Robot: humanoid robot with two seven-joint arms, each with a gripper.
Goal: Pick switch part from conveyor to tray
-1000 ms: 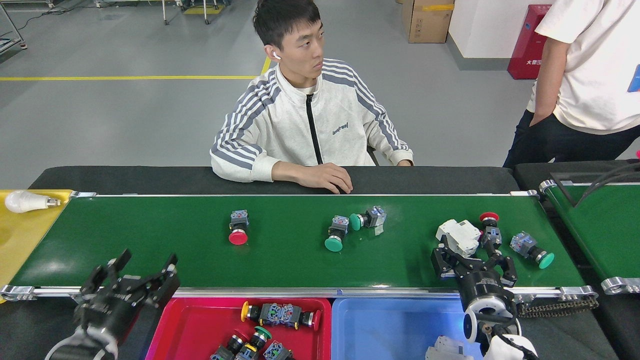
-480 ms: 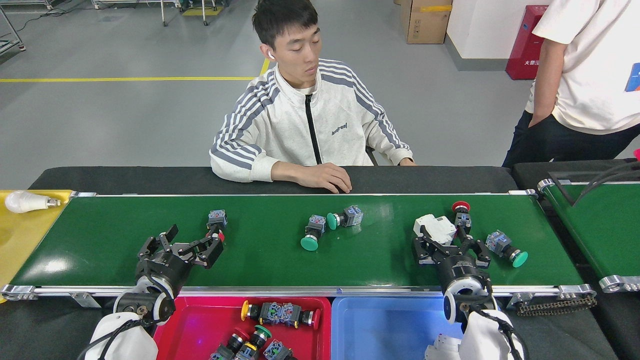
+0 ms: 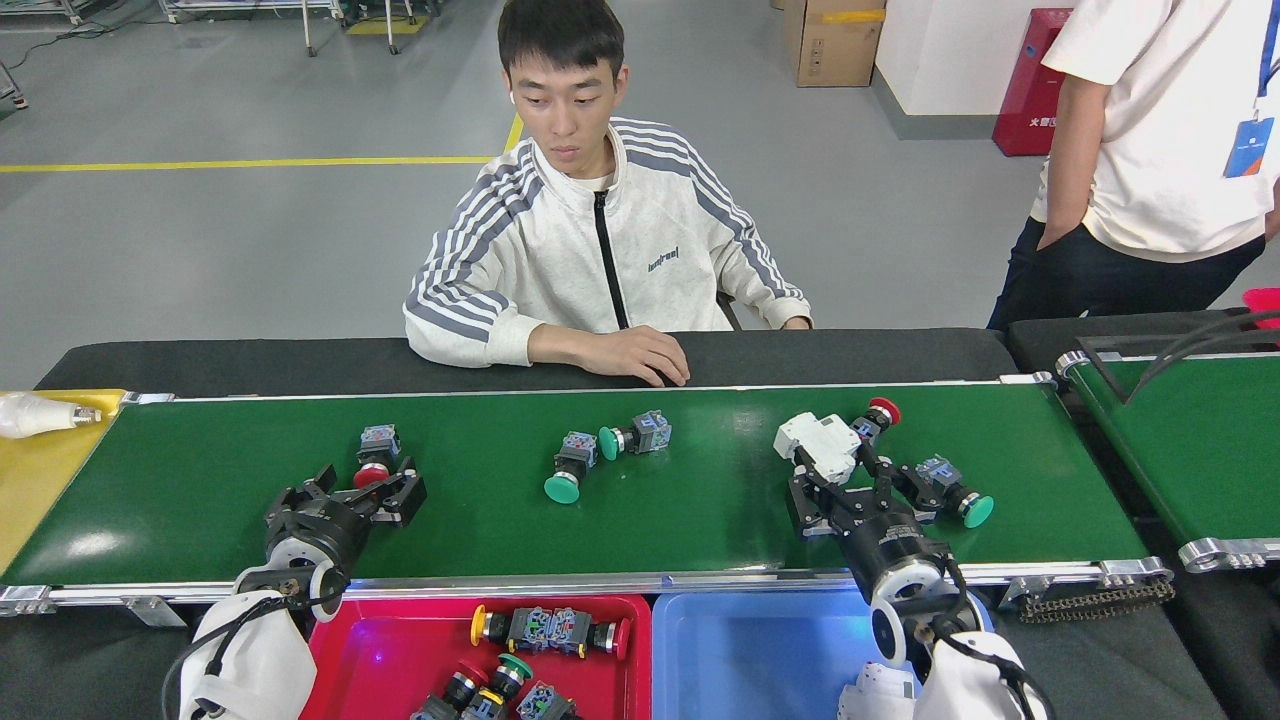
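Since half a second ago my left end effector (image 3: 385,485) has reached the red-capped grey switch part (image 3: 374,456) on the glossy green conveyor (image 3: 200,480), fingers spread around its cap. Its long axis runs across the belt, cap toward me. I should close squarely before lifting. My right end effector (image 3: 846,478) straddles a white block (image 3: 818,446), fingers closing.

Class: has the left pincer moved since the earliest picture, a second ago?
Yes. The left pincer has gone forward, from the conveyor's near rail onto the belt, around the red switch part.
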